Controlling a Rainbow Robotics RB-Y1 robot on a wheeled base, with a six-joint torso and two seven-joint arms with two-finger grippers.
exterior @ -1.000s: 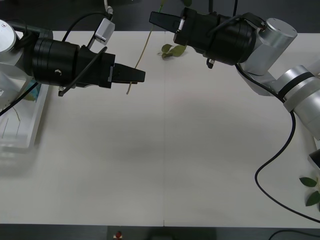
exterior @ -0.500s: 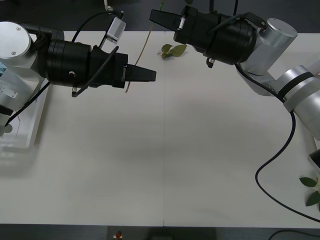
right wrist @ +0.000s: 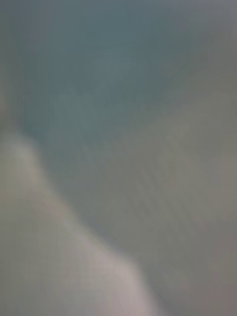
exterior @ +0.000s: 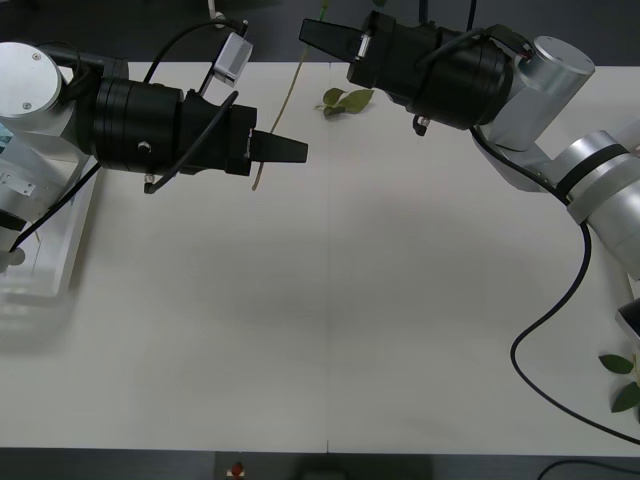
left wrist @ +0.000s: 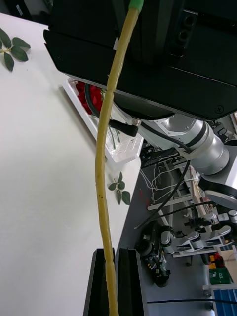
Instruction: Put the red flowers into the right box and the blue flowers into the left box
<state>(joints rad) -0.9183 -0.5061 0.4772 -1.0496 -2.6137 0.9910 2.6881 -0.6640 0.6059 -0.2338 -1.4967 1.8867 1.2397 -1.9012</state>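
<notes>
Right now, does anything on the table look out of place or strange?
Yes. A long yellowish stem hangs between both arms: the left tool grips its lower end and the right tool is at its upper part. Loose leaf sprigs lie on the table.

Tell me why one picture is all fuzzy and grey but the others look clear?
The right wrist view is out of focus, just blurry grey-blue and pale patches. The front view is sharp, showing the left gripper and right gripper over the table. The left wrist view is clear on the yellowish stem.
</notes>
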